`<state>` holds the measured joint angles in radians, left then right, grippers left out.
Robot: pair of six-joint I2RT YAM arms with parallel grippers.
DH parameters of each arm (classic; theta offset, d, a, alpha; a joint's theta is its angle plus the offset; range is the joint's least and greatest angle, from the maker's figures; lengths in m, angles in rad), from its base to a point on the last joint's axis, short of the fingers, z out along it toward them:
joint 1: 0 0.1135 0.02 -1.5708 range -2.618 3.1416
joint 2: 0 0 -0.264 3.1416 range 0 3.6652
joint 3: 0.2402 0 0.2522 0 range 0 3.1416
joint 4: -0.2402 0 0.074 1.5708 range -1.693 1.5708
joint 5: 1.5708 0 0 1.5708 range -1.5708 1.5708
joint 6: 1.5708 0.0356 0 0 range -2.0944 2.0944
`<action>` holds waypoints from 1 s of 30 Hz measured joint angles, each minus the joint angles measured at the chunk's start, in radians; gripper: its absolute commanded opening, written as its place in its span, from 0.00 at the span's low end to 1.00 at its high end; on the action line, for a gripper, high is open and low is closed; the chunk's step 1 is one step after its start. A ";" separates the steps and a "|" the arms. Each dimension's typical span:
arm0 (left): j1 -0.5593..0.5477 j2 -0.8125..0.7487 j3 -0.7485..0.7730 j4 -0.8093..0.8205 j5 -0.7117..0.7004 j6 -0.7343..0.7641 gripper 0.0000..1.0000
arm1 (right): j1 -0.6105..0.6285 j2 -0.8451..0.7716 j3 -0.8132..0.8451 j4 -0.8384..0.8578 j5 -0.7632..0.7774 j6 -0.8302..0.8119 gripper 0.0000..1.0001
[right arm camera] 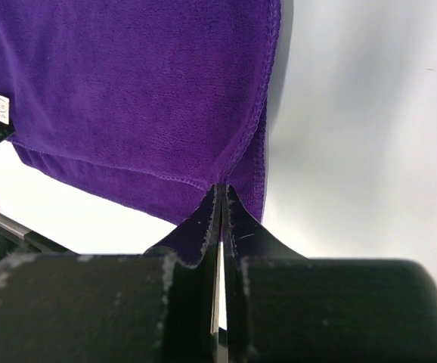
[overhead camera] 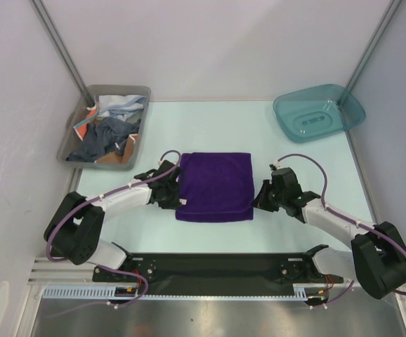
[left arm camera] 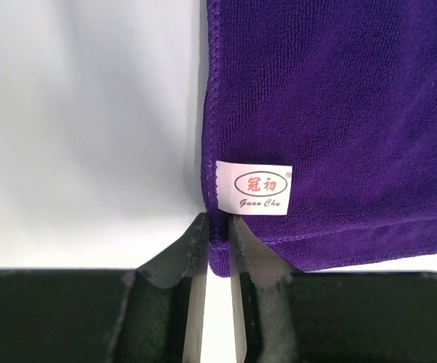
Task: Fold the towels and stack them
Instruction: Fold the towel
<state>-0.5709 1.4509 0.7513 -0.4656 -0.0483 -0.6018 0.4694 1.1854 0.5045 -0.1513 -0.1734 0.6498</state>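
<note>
A deep purple towel (overhead camera: 215,186) lies folded into a rectangle at the middle of the table. My left gripper (overhead camera: 177,203) is at its near-left corner. In the left wrist view the gripper (left arm camera: 217,221) is closing on the thick folded corner of the towel (left arm camera: 339,113), just below a white label (left arm camera: 254,187). My right gripper (overhead camera: 256,199) is at the towel's right edge. In the right wrist view the gripper (right arm camera: 223,189) is shut on the hem of the towel (right arm camera: 128,91), near its front corner. More towels (overhead camera: 108,133), dark grey-blue, orange-red and pale, lie crumpled in a bin.
The grey bin (overhead camera: 119,89) holding the loose towels stands at the back left. A teal translucent bin (overhead camera: 350,105) stands at the back right. White walls and two slanted metal posts close in the table's back and sides.
</note>
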 measured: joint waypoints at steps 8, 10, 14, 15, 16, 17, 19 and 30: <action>0.000 -0.006 0.006 -0.016 -0.001 0.000 0.25 | 0.000 0.004 -0.007 0.008 0.000 0.000 0.00; 0.000 -0.006 0.006 -0.016 -0.001 0.000 0.22 | 0.000 0.005 -0.007 0.008 0.000 0.000 0.00; -0.001 -0.006 0.007 -0.016 -0.001 0.000 0.20 | 0.000 0.005 -0.010 0.010 0.000 0.000 0.00; -0.001 -0.006 0.007 -0.016 -0.001 0.000 0.20 | 0.000 0.005 -0.011 0.012 -0.001 0.000 0.00; -0.001 -0.006 0.007 -0.016 -0.001 0.000 0.19 | 0.000 0.005 -0.013 0.012 -0.001 0.000 0.00; -0.002 -0.006 0.007 -0.016 -0.001 0.000 0.18 | 0.000 0.005 -0.014 0.013 -0.001 0.000 0.00; -0.003 -0.006 0.007 -0.016 -0.001 -0.001 0.12 | 0.000 0.005 -0.015 0.013 -0.001 0.000 0.00; -0.003 -0.012 0.061 -0.066 -0.020 -0.001 0.00 | 0.000 0.005 0.000 -0.019 0.000 -0.021 0.00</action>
<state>-0.5739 1.4391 0.8124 -0.5312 -0.0685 -0.6025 0.4694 1.1900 0.5045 -0.1699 -0.1738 0.6289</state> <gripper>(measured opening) 0.010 0.010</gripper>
